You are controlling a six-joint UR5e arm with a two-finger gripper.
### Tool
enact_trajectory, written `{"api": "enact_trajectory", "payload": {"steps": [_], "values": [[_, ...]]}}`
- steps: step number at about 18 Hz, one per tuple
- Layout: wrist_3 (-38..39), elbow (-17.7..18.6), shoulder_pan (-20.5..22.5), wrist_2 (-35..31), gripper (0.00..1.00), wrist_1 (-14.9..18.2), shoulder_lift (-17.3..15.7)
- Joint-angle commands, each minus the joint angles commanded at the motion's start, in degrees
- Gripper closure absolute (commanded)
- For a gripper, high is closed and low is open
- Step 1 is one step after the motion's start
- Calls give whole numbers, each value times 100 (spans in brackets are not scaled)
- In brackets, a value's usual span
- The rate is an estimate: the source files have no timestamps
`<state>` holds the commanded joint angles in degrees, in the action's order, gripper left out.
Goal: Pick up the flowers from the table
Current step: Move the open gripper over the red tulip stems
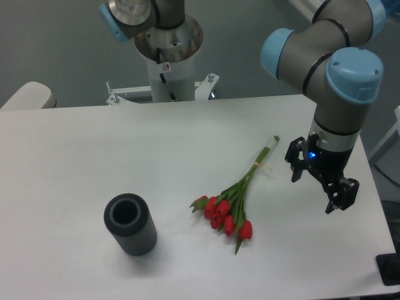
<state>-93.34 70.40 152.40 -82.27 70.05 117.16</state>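
Note:
The flowers (232, 204), a bunch of red tulips with thin green stems, lie flat on the white table (94, 156). Their heads point toward the front and the stem ends toward the back right. My gripper (314, 189) hangs over the table to the right of the stems, apart from them. Its two dark fingers (295, 167) stand spread, open, with nothing between them.
A dark grey ribbed cylinder (130, 224) stands upright at the front left of the table. The arm's white base (170, 59) is mounted behind the table's back edge. The table's right edge runs close behind the gripper.

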Motion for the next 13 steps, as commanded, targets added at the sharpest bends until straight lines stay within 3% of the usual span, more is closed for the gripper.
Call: {"api": "enact_trajectory", "payload": {"steps": [7,13], "values": [[456,790,-9,-61,0,-264,-378],[1694,1142,-421,-692,0,-290,-449]]}}
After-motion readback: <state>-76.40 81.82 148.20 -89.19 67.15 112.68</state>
